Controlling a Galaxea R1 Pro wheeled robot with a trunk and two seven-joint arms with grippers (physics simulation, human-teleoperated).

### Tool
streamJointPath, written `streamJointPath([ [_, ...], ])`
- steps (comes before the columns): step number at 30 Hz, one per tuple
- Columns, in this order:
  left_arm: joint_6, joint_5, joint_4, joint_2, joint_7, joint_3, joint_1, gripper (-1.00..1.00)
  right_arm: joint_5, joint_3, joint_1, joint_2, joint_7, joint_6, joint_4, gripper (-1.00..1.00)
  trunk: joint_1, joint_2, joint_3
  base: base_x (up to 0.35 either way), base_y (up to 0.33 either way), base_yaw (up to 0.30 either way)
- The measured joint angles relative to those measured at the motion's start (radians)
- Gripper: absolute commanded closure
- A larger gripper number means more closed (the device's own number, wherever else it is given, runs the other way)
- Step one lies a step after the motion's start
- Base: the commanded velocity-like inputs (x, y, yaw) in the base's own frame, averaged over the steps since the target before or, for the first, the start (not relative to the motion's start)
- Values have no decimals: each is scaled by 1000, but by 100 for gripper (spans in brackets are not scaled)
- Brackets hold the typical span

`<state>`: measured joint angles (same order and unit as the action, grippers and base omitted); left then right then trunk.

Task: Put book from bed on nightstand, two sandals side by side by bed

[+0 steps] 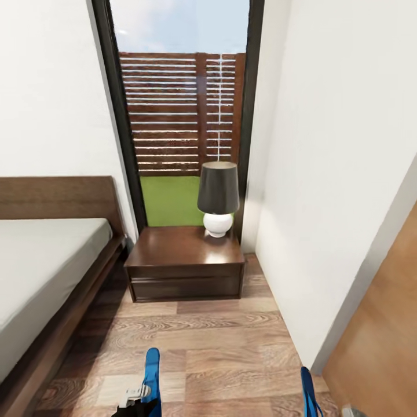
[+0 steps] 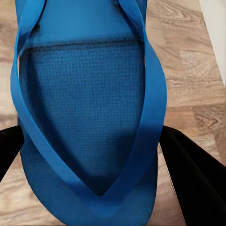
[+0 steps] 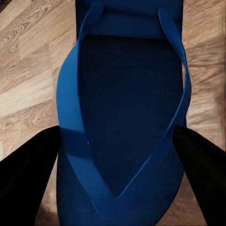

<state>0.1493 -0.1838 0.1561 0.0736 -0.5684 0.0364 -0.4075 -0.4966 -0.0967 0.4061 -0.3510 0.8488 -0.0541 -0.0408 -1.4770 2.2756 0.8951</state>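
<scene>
Two blue flip-flops, one clamped in the left gripper [image 2: 96, 155] and one in the right gripper [image 3: 117, 160], hang above wood-plank floor [image 1: 231, 341] before the lamp-topped nightstand [image 1: 184, 260] beside the bed [image 1: 46, 272].

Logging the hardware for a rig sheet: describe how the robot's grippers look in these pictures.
Little shows. In the wrist views each gripper's fingers are plain matte black wedges, broad at the base and tapering: left fingers, right fingers. In the head view the left gripper shows a light grey metallic part above black. No cables or markings visible.
</scene>
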Motion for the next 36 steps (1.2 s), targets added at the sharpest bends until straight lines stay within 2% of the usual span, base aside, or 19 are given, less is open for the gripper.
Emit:
streamJointPath([
  [13, 0, 0, 0, 0, 0, 0, -1, 100, 0, 0, 0, 0, 0, 0, 0, 100, 0, 0, 0, 306, -102, 18],
  [36, 0, 0, 0, 0, 1, 0, 0, 100, 0, 1, 0, 0, 0, 0, 0, 100, 0, 0, 0, 290, -92, 285],
])
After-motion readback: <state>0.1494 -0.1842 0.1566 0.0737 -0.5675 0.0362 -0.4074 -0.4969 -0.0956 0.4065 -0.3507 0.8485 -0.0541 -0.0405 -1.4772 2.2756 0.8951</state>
